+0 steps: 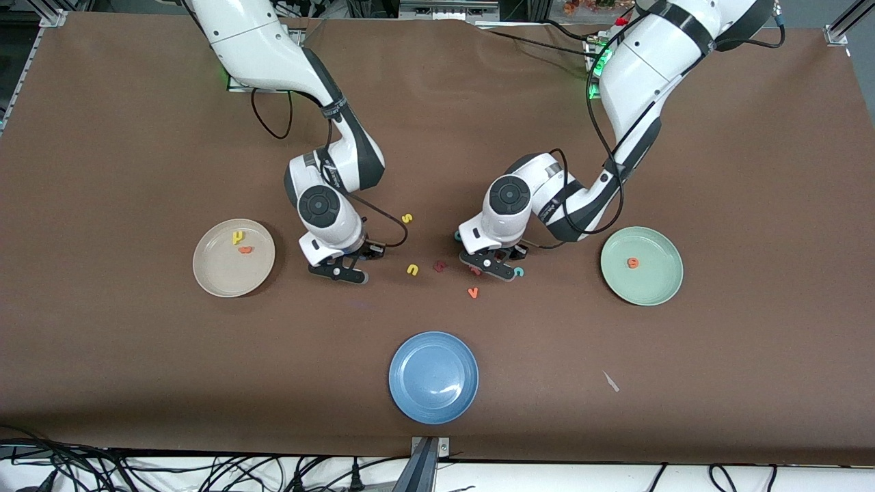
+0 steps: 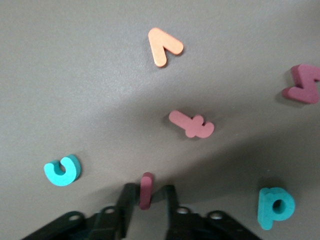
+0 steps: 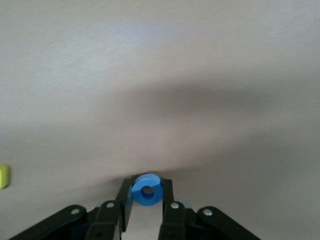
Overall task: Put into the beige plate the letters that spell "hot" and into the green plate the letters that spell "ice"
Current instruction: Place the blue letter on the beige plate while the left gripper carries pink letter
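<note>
Right wrist view: we see our right gripper [image 3: 146, 196] pinching the blue o [image 3: 146, 190], low over the table near the beige plate [image 1: 212, 280]; our left gripper [image 2: 150, 200] is closing on the dark red i [image 2: 146, 190]. Next, carry each to its plate, the i to the green plate [image 1: 649, 290].

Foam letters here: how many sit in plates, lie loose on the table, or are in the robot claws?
In the beige plate: 2, yellow h, orange t
In the green plate: 1, orange e
Loose on the table: 7
Between the left gripper's closing fingers: 1, dark red i
In the right gripper: 1, blue o
Total: 12 letters
</note>
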Controlling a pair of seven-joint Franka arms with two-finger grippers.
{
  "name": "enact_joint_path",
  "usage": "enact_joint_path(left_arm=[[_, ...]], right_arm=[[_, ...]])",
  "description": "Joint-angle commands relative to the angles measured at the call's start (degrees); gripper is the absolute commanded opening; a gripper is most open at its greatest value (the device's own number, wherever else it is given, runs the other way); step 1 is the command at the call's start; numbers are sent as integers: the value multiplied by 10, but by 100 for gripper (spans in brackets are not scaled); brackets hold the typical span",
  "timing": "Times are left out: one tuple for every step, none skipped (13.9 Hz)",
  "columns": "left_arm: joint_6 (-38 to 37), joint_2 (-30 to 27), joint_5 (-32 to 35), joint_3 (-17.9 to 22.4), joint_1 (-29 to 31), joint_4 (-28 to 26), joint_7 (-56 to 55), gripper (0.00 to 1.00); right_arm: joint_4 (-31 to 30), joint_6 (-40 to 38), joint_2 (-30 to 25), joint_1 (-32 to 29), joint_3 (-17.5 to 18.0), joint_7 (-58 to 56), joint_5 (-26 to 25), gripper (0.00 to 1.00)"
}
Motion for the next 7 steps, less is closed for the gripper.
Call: enact_joint_path(left_arm=[[-4, -8, 11, 4, 4, 6, -13, 0], [-31, -24, 8, 2, 13, 7, -11, 0], [-68, -42, 7, 0, 17, 8, -8, 0], [-94, -57, 7, 0, 20, 8, -7, 0], [-119, -67, 7, 0, 28, 8, -6, 0], [-149, -72, 7, 1, 34, 8, -3, 0], [-185, -76, 7, 1, 45, 7, 17, 0]], right_arm=[[8, -88, -22, -8, -44, -70, -1, 11], [0, -111, -31, -8, -67, -101, -2, 11], [-16, -115, -46, -8, -84, -128, -2, 11], [-37, -115, -65, -8, -98, -153, -2, 11], [-58, -115, -82, -8, -116, -183, -2, 11], [-73, -115, -95, -8, -133, -206, -2, 11], [-94, -113, -105, -8, -151, -228, -2, 11]])
